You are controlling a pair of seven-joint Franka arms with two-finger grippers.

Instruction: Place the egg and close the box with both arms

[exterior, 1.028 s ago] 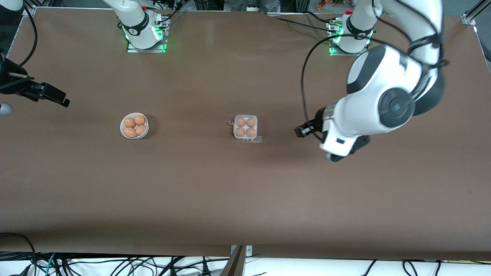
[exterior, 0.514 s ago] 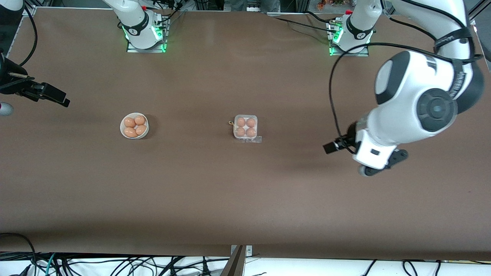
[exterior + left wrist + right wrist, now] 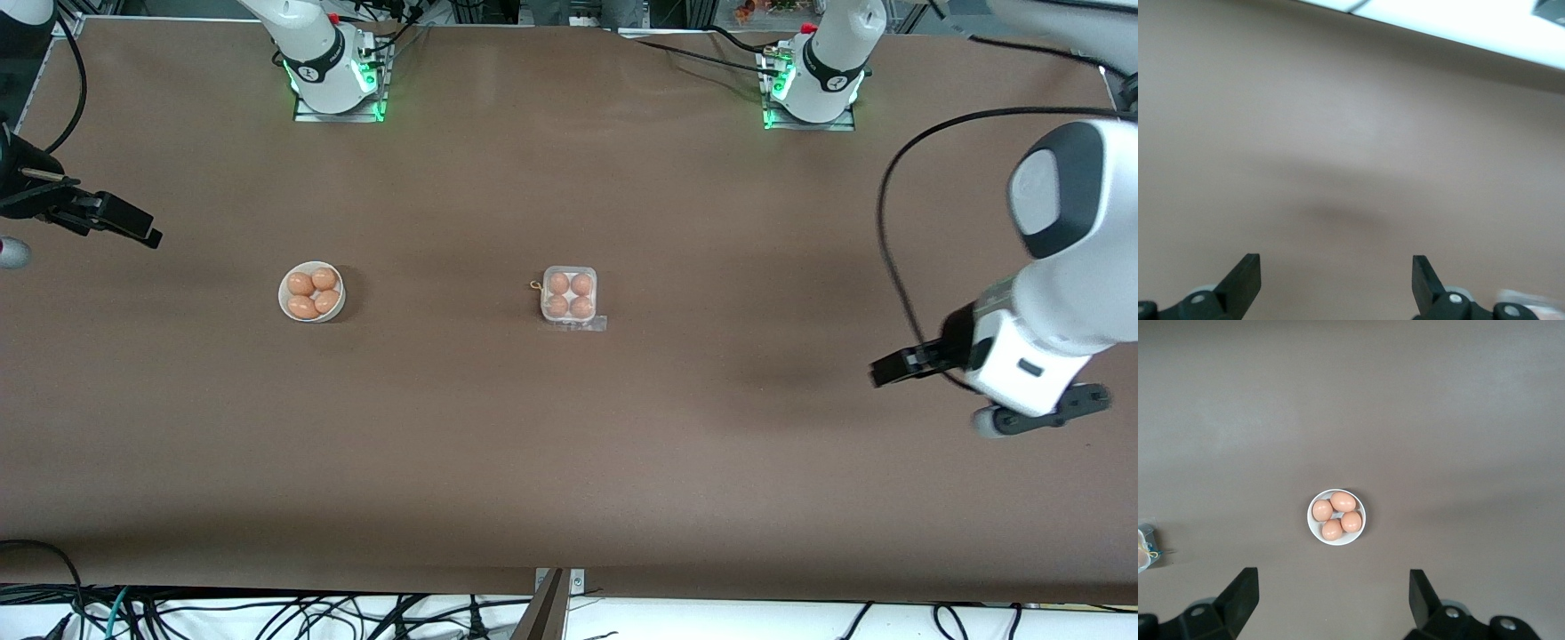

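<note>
The box [image 3: 569, 269] sits mid-table, a white tray with brown eggs [image 3: 558, 284] in all its cells; a strip of clear plastic lies along its nearer edge, and I cannot tell how the lid stands. My left gripper [image 3: 889, 367] is open and empty in the air over bare table toward the left arm's end, far from the box; its wrist view shows its gripper [image 3: 1336, 280] over bare brown table. My right gripper [image 3: 133, 227] is open and empty, up in the air at the right arm's end, and waits. An edge of the box [image 3: 1143, 547] shows in the right wrist view.
A round white bowl [image 3: 284, 302] with several brown eggs [image 3: 301, 284] stands between the box and the right arm's end; it also shows in the right wrist view [image 3: 1310, 520] ahead of the right gripper [image 3: 1331, 600]. Cables hang off the table's near edge.
The left arm has swung away from beside the box toward its own end of the table and somewhat toward the near edge. The right arm, box and bowl have not moved.
</note>
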